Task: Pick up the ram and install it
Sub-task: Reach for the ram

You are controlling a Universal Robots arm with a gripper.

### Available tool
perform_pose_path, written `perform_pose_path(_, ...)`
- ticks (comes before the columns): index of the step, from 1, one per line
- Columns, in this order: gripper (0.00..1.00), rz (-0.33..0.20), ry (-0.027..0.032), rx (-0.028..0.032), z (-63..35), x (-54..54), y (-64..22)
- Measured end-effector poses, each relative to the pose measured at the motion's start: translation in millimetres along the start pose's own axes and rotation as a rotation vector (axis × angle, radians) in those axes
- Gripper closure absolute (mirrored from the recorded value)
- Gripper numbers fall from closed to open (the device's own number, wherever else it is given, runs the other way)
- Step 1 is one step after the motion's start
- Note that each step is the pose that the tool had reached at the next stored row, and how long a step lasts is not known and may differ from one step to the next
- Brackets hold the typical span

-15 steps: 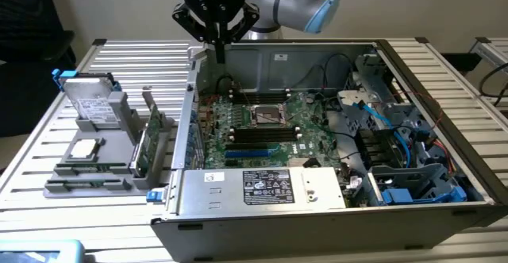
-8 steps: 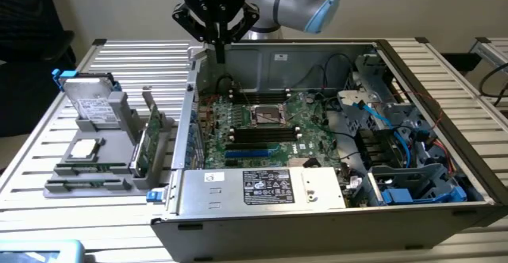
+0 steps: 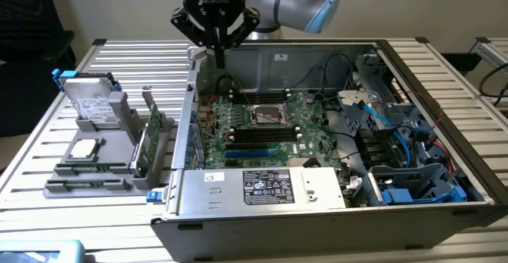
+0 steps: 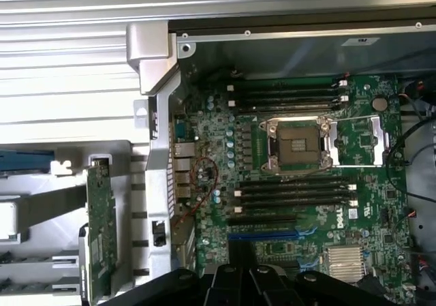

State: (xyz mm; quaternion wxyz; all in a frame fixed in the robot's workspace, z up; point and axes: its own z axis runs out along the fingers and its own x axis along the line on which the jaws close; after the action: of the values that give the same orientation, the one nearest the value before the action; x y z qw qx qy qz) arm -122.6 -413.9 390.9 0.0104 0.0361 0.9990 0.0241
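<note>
Exterior view: one black two-finger gripper [image 3: 219, 60] on a grey-and-blue robot arm [image 3: 306, 0] hangs above the far corner, on the exterior view's left, of one open dark-grey computer case [image 3: 317, 233]. Its fingers are pressed together and grip nothing. The case stands on a slatted metal table [image 3: 135, 55].

Beside the case, toward the table's edge on the exterior view's left, one grey plastic fixture [image 3: 119, 117] carries five parts:
- one silver hard drive [image 3: 89, 103]
- one square silver processor [image 3: 83, 149]
- one upright green expansion card [image 3: 147, 144]
- the ram [image 3: 91, 168], two long thin green sticks lying flat near the fixture's front edge, well apart from the gripper

Wrist view: the closed gripper looks down on one green motherboard [image 4: 381, 204]. This view brings out two banks of black memory slots [image 4: 286, 95] flanking one silver processor socket [image 4: 300, 142], plus one red wire loop [image 4: 204, 176] and one blue slot [image 4: 262, 235].
</note>
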Motion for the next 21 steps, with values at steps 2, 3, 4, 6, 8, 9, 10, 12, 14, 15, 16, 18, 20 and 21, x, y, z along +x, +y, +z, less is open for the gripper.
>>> perform_pose_path(2, 0.89, 0.003, -0.0002, -0.0001, 1.3, 1.9, -0.7)
perform_pose_path(3, 0.89, 0.005, -0.0003, 0.0000, 2.0, 3.0, -0.9)
perform_pose_path(4, 0.89, 0.008, -0.0004, 0.0001, 2.7, 4.7, -1.1)
perform_pose_path(6, 0.89, 0.009, -0.0005, 0.0002, 4.0, 9.5, -1.7)
perform_pose_path(8, 0.89, 0.010, -0.0005, 0.0002, 4.9, 14.8, -2.2)
perform_pose_path(9, 0.89, 0.010, -0.0005, 0.0003, 5.3, 17.7, -2.6)
perform_pose_path(10, 0.89, 0.010, -0.0005, 0.0003, 5.7, 20.4, -2.9)
perform_pose_path(12, 0.89, 0.012, -0.0007, 0.0001, 6.9, 24.6, -3.4)
perform_pose_path(14, 0.89, 0.015, -0.0007, 0.0003, 8.7, 27.6, -4.1)
perform_pose_path(15, 0.89, 0.016, -0.0007, 0.0005, 9.7, 29.1, -4.6)
perform_pose_path(16, 0.89, 0.016, -0.0007, 0.0005, 10.6, 30.7, -5.3)
perform_pose_path(18, 0.89, 0.016, -0.0008, 0.0004, 12.4, 34.4, -7.2)
perform_pose_path(20, 0.89, 0.016, -0.0008, 0.0004, 13.5, 38.7, -9.5)
perform_pose_path(21, 0.89, 0.016, -0.0008, 0.0004, 13.9, 40.9, -10.5)
